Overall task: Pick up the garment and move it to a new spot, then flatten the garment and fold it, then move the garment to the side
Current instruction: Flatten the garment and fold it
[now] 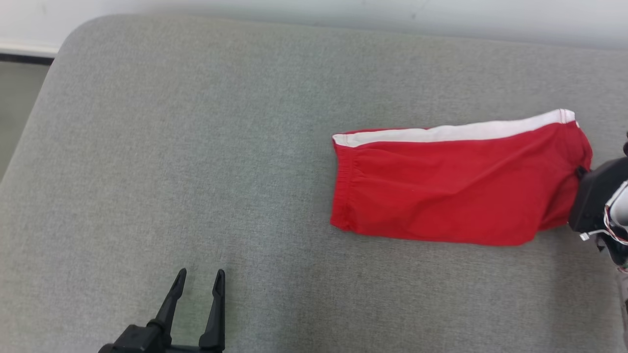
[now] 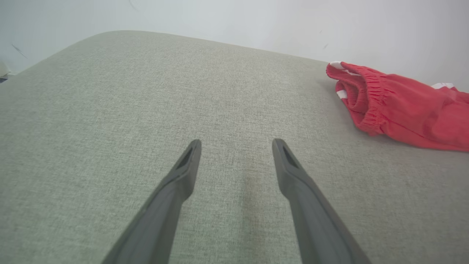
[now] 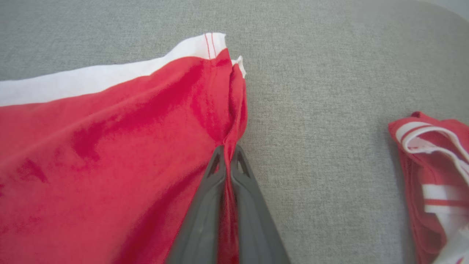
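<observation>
The garment [image 1: 456, 184] is a pair of red shorts with a white side stripe, folded flat on the right of the grey cushion [image 1: 196, 147]. My right gripper [image 3: 228, 151] is shut on the hem edge of the garment [image 3: 110, 146], red cloth pinched between its fingers; in the head view only its dark wrist shows at the right edge. My left gripper [image 1: 200, 278] rests open near the front left, nothing between its fingers [image 2: 188, 157]. From the left wrist view the elastic waistband of the garment [image 2: 395, 106] lies at the far right.
A second red and white striped garment [image 3: 432, 183] lies bunched to the right in the right wrist view. A pale wall [image 1: 314, 10] runs behind the cushion, and the cushion's rounded left corner drops to the floor [image 1: 19, 103].
</observation>
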`<state>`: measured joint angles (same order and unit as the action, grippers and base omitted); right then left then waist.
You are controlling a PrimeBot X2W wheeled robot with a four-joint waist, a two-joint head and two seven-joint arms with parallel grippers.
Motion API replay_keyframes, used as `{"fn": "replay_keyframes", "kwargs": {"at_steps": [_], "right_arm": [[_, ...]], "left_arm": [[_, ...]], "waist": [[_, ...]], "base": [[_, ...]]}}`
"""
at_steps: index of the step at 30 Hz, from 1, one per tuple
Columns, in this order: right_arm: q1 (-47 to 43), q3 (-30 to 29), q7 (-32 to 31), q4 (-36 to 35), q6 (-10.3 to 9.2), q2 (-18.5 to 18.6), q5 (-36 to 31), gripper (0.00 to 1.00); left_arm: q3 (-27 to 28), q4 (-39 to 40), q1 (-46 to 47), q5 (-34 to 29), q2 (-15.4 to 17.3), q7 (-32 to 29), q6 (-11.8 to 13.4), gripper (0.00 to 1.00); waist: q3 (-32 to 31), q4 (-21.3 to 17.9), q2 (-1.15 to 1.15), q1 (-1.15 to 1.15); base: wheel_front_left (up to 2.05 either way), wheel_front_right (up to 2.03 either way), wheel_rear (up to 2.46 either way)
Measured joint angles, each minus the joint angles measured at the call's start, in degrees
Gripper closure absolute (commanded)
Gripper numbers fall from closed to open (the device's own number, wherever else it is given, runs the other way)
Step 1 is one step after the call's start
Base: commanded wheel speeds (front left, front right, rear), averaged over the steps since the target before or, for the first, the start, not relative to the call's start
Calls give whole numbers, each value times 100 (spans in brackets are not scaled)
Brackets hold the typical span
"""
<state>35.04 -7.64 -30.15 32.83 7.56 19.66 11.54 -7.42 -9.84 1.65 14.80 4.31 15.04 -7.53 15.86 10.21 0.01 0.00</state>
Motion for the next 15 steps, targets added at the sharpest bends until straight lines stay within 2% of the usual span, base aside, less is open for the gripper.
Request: {"fn": "replay_keyframes", "kwargs": {"at_steps": [15], "right_arm": [[-375, -85, 241, -460, -1, 388, -97, 100]], "left_arm": [[-56, -152, -158, 103, -21, 0, -1, 0]], "waist": [[-532, -302, 0, 0]], "base": [[0, 0, 0]]}}
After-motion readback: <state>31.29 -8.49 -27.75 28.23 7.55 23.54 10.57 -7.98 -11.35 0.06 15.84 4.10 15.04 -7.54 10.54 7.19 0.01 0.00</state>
